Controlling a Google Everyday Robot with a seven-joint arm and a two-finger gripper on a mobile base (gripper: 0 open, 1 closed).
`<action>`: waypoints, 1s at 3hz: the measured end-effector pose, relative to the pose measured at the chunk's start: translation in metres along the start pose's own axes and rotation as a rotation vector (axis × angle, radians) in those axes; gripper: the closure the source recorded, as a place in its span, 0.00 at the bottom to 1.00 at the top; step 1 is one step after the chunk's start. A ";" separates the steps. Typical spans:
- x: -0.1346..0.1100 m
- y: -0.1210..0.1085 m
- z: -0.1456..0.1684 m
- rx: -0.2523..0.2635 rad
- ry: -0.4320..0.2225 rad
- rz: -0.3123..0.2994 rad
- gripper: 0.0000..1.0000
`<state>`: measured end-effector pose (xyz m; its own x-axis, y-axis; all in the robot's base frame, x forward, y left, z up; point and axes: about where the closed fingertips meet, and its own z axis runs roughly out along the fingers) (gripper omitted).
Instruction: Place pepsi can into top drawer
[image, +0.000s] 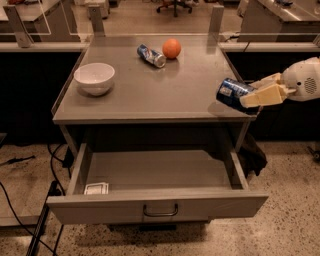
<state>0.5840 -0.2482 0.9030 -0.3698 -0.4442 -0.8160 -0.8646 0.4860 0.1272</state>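
Your gripper (257, 89) sits at the table's (150, 95) right front corner, its pale fingers (263, 95) clamped on the pepsi can (231, 92). The can lies on its side in the grip, above the corner; it is held clear of the tabletop.

The top drawer (100, 210) stands pulled out below. Its floor is bare except for a small white item (96, 188) in the left front corner.

Watch the path down. The table edge and the drawer's right wall (239, 170) lie between the can and the opening, so a straight drop would likely clip one of them.

You seem to hold the can near one end, so a knock could twist it loose. Released too far right, it falls to the floor (290, 220). Since it lies sideways, it will probably roll once set down.
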 end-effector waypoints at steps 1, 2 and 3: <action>0.008 0.027 -0.005 -0.051 0.016 -0.047 1.00; 0.023 0.078 -0.013 -0.146 0.016 -0.101 1.00; 0.040 0.102 -0.010 -0.200 0.009 -0.181 1.00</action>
<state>0.4780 -0.2240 0.8888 -0.2051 -0.5176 -0.8307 -0.9667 0.2398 0.0893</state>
